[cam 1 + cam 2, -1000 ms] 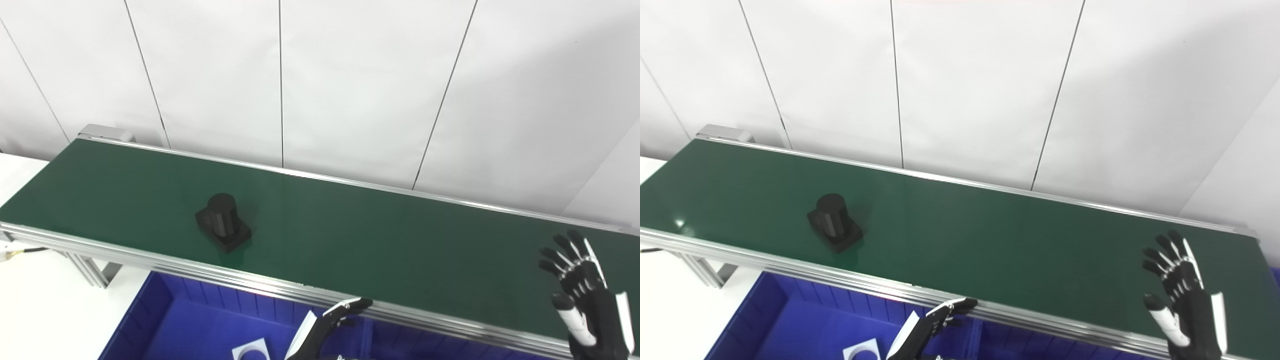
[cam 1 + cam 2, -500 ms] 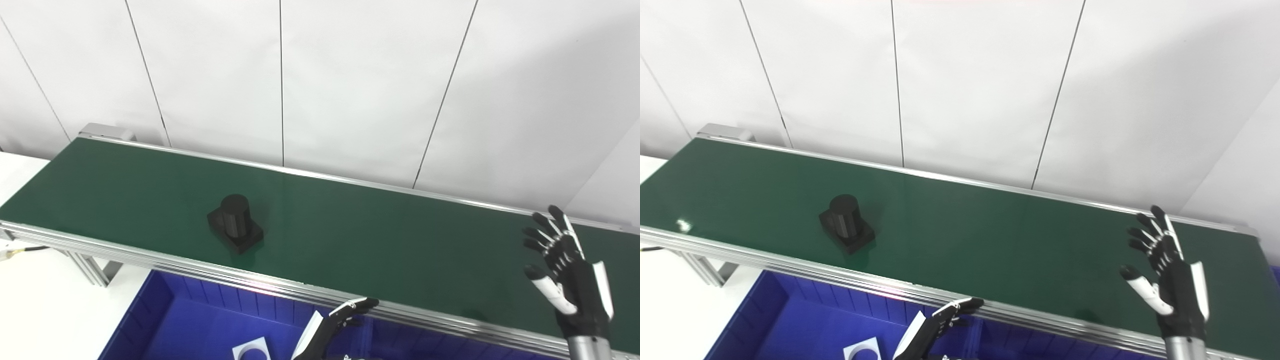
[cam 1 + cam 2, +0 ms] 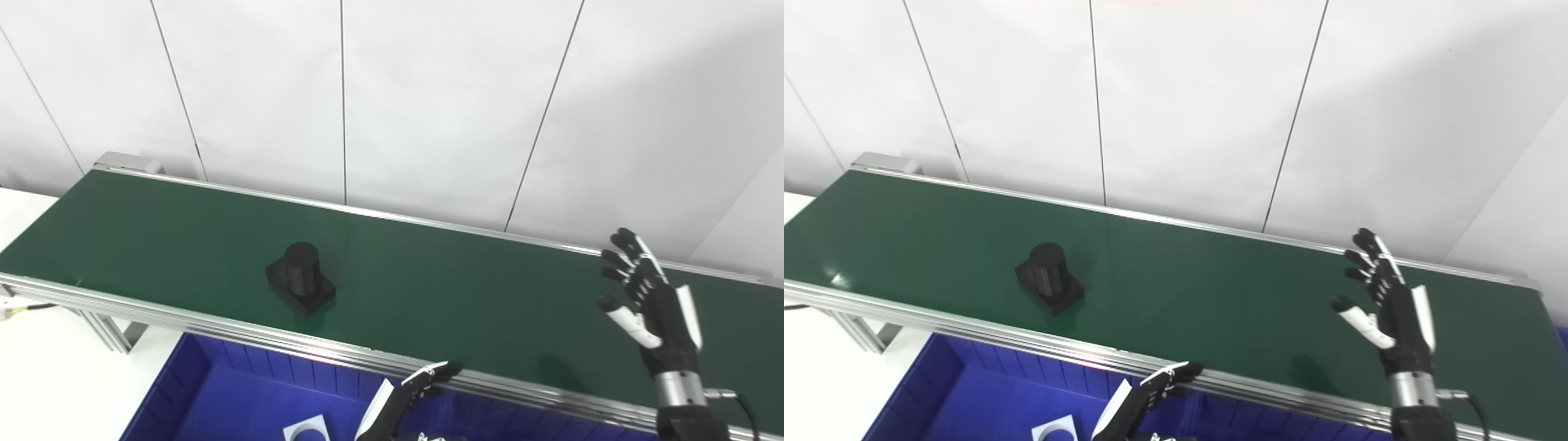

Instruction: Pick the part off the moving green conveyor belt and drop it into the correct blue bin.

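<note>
A black part point(image 3: 301, 285), a short cylinder on a square base, rides upright on the green conveyor belt point(image 3: 429, 288), left of its middle and near the front rail. My right hand point(image 3: 650, 305) hovers open above the belt's right end, fingers spread and pointing up, far to the right of the part. My left hand point(image 3: 404, 398) sits low at the bottom edge, in front of the belt's front rail and above the blue bin point(image 3: 245, 392), fingers extended and holding nothing. Much of the left hand is cut off by the frame.
A white label point(image 3: 306, 427) lies on the blue bin's floor. The silver front rail point(image 3: 184, 315) runs between belt and bin. A white wall stands right behind the belt. A white tabletop point(image 3: 55, 380) lies at the lower left.
The part has ridden rightward along the belt. My right hand has risen and moved left and farther over the belt. The left hand has barely moved.
</note>
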Robot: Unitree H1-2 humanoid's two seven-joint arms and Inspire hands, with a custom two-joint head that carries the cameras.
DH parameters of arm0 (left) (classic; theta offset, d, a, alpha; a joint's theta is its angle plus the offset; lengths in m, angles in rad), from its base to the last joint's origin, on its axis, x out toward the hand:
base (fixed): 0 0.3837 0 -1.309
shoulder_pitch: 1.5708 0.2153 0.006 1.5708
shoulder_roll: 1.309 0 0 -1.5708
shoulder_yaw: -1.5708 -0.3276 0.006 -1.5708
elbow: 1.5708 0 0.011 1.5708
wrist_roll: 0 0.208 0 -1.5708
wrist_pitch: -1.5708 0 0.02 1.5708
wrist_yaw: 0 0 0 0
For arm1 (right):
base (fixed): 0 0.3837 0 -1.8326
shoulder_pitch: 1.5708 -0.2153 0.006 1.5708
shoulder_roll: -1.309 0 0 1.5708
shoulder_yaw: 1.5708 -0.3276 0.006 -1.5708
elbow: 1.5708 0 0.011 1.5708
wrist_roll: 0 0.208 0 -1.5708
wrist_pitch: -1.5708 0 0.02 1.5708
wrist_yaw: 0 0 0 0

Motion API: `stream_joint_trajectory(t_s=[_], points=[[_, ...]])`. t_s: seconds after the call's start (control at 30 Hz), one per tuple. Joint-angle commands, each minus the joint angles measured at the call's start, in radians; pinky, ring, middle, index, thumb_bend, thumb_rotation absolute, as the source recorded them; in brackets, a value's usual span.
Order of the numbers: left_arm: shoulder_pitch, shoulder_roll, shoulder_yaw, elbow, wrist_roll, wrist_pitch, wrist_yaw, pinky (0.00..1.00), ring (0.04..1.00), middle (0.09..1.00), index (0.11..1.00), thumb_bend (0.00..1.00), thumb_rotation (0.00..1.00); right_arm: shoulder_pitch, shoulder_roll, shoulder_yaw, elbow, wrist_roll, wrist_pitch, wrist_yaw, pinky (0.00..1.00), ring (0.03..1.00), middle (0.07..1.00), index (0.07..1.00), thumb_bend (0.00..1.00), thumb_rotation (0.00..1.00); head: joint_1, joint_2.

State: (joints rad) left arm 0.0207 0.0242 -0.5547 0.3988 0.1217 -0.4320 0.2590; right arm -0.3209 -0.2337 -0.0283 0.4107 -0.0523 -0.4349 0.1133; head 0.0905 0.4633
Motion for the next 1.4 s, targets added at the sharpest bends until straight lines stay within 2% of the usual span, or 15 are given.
stream_joint_trajectory(t_s=[0.0,0.13,0.27,0.37,0.43,0.6,0.9,1.1,1.23,1.37], points=[[-0.005,0.002,0.003,-0.037,0.008,-0.038,-0.003,0.82,0.861,0.836,0.804,1.00,0.61,-0.052,-0.008,0.026,-0.037,-0.025,-0.035,-0.028,0.72,0.834,0.918,0.940,0.88,0.63,-0.001,0.002],[0.001,0.004,0.004,-0.039,0.006,-0.038,-0.005,0.83,0.861,0.831,0.801,1.00,0.60,-0.076,-0.016,0.096,-0.051,-0.078,-0.035,-0.066,0.71,0.828,0.910,0.933,0.87,0.62,-0.001,0.005],[0.008,0.006,0.006,-0.046,0.007,-0.038,-0.012,0.83,0.863,0.831,0.800,1.00,0.60,-0.098,-0.012,0.142,-0.054,-0.113,-0.035,-0.092,0.71,0.824,0.904,0.938,0.89,0.64,0.001,0.007],[0.012,0.006,0.007,-0.051,0.007,-0.038,-0.019,0.83,0.867,0.833,0.802,1.00,0.60,-0.116,-0.005,0.164,-0.050,-0.125,-0.035,-0.101,0.71,0.824,0.910,0.942,0.90,0.66,0.001,0.008],[0.016,0.005,0.010,-0.055,0.003,-0.038,-0.028,0.84,0.872,0.837,0.805,1.00,0.60,-0.133,0.012,0.171,-0.038,-0.113,-0.034,-0.094,0.71,0.823,0.911,0.936,0.89,0.62,0.002,0.008],[0.024,0.000,0.021,-0.058,-0.005,-0.038,-0.050,0.84,0.875,0.841,0.808,1.00,0.60,-0.163,0.049,0.189,-0.019,-0.124,-0.033,-0.098,0.69,0.820,0.916,0.934,0.86,0.61,0.007,0.012],[0.030,-0.010,0.033,-0.065,-0.005,-0.038,-0.067,0.84,0.868,0.830,0.797,1.00,0.58,-0.224,0.084,0.257,0.079,-0.146,-0.035,-0.124,0.67,0.819,0.920,0.937,0.89,0.66,0.014,0.012],[0.035,-0.012,0.035,-0.074,-0.005,-0.038,-0.076,0.84,0.865,0.824,0.796,1.00,0.56,-0.274,0.045,0.381,0.114,-0.259,-0.035,-0.185,0.65,0.826,0.915,0.905,0.89,0.64,0.022,0.015],[0.040,-0.011,0.035,-0.081,-0.004,-0.038,-0.079,0.84,0.868,0.826,0.798,1.00,0.56,-0.303,0.045,0.426,0.138,-0.306,-0.035,-0.226,0.66,0.812,0.906,0.896,0.90,0.65,0.025,0.015],[0.047,-0.014,0.037,-0.086,-0.014,-0.038,-0.092,0.85,0.871,0.824,0.801,0.99,0.55,-0.332,0.062,0.439,0.165,-0.364,-0.034,-0.215,0.68,0.847,0.918,0.888,0.92,0.68,0.030,0.018]])
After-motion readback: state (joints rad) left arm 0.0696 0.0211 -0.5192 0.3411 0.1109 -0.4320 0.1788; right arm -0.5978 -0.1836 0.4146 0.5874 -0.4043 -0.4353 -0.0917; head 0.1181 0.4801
